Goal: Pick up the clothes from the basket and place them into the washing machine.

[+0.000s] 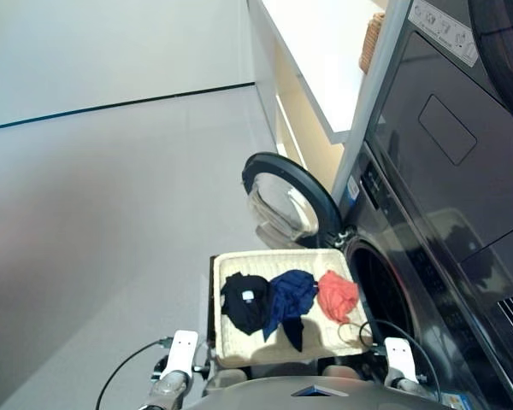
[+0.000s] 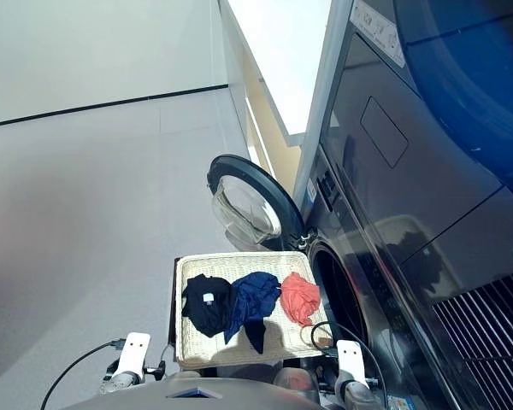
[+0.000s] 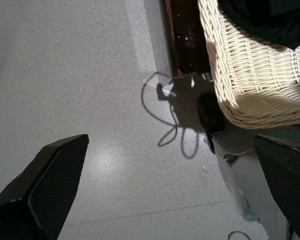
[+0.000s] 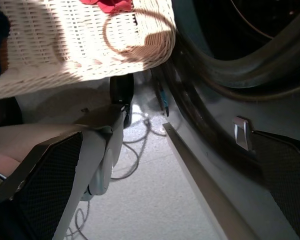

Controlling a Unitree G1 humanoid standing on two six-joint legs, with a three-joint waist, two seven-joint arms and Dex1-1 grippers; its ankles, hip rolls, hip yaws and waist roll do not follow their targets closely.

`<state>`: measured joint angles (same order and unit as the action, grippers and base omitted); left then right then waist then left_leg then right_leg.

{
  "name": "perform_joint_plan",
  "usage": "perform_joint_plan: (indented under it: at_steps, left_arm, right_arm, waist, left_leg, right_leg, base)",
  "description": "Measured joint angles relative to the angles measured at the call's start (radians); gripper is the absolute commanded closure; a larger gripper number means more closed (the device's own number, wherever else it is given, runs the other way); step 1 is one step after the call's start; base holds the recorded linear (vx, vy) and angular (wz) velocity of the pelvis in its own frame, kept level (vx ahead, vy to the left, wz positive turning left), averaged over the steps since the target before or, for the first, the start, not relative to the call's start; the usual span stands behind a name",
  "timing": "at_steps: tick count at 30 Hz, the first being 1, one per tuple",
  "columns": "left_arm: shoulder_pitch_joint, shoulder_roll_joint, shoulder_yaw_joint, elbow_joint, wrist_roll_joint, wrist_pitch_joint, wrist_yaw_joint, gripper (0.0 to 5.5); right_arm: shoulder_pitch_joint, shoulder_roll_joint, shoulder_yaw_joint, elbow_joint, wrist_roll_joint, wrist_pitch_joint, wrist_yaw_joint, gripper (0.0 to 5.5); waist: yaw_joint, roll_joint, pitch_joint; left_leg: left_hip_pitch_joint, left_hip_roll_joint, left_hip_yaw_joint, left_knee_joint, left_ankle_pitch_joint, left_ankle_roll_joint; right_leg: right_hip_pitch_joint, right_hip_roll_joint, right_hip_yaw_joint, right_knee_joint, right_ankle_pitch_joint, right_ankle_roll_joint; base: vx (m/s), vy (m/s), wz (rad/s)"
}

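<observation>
Both grippers, left gripper [image 3: 170,200] and right gripper [image 4: 165,190], gape wide and empty below the basket [image 1: 278,260]; black garment [image 1: 244,301], navy garment [image 1: 291,295] and coral garment [image 1: 337,295] lie inside it

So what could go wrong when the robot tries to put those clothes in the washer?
Maybe these:
1. The navy garment overlaps the black garment, so grabbing one may drag the other out of the basket.
2. The coral garment lies at the basket edge nearest the washing machine; it could slip into the gap and land on the floor.
3. A cable loops out from the right tool and may snag.
</observation>
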<state>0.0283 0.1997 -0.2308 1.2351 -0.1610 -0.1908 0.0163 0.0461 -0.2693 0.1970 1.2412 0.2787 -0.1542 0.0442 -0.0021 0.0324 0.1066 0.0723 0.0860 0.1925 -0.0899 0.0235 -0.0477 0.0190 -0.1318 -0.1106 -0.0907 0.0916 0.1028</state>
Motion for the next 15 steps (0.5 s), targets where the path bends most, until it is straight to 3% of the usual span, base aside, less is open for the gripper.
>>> perform_joint_plan:
  at_steps: [6,15]
  left_arm:
    - [-0.004,0.007,-0.001,-0.085,-0.002,-0.022,0.001,0.0]
    - [-0.007,0.01,-0.033,-0.216,-0.022,-0.026,0.027,0.0]
  right_arm:
    - [0.002,0.0,0.007,-0.022,0.0,-0.001,-0.001,0.0]
    - [0.008,-0.003,0.032,-0.155,-0.026,-0.01,-0.032,0.0]
  waist:
    - [0.0,-0.01,0.015]
    - [0.0,-0.021,0.048]
  left_leg:
    - [-0.005,0.0,0.0,0.004,0.001,0.0]
    - [0.006,-0.001,0.001,0.005,0.0,-0.001]
  right_leg:
    - [-0.007,0.0,0.004,0.001,0.002,0.0]
    - [0.003,0.0,0.004,0.0,0.003,-0.002]
  base:
    - [0.0,0.0,0.0]
    - [0.0,0.0,0.0]
